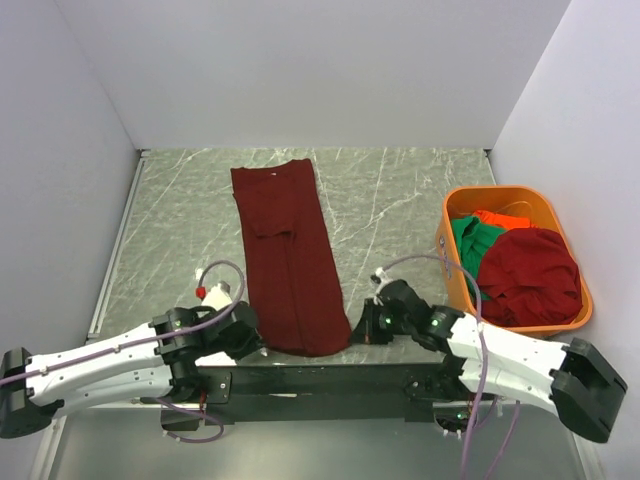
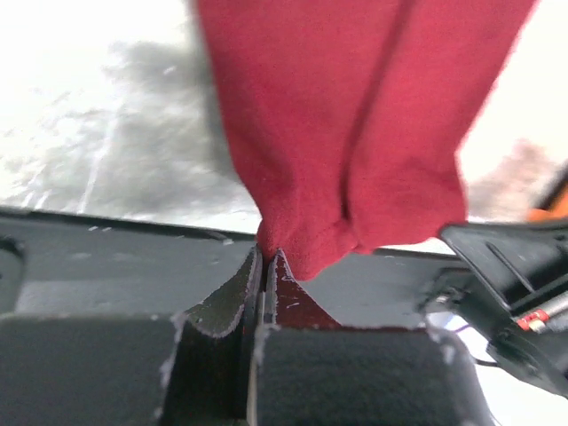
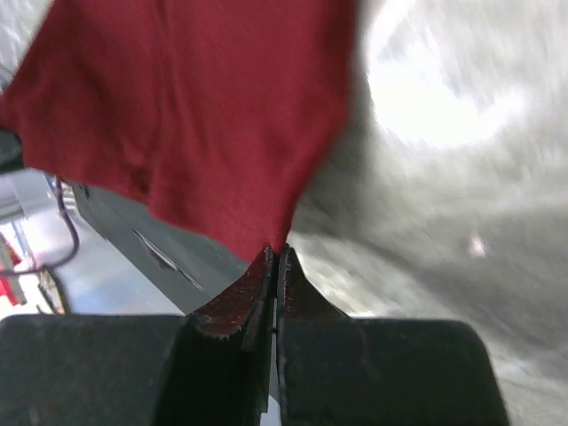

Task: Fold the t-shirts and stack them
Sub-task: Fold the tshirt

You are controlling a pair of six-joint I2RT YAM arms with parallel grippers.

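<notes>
Near edge: the left pincer (image 2: 264, 259) has its 2 fingers pressed together, clamped on the near-left corner of the long maroon t-shirt (image 1: 290, 255). The right pincer (image 3: 275, 256) is likewise closed tight, nipping the near-right corner of the same hem. In both wrist views we see the cloth bunched right at the fingertips.

From there the shirt lies on the grey marbled surface (image 1: 400, 200) as 1 narrow strip folded lengthwise. It runs away from the arms, and its far end leans slightly left.

To the right, well apart from the strip, we log the orange basket (image 1: 452, 272). It holds 3 crumpled shirts: a second maroon t-shirt (image 1: 530, 275) nearest, a green t-shirt (image 1: 470, 240) on its left side, and an orange-red t-shirt (image 1: 500, 217) farthest back.
</notes>
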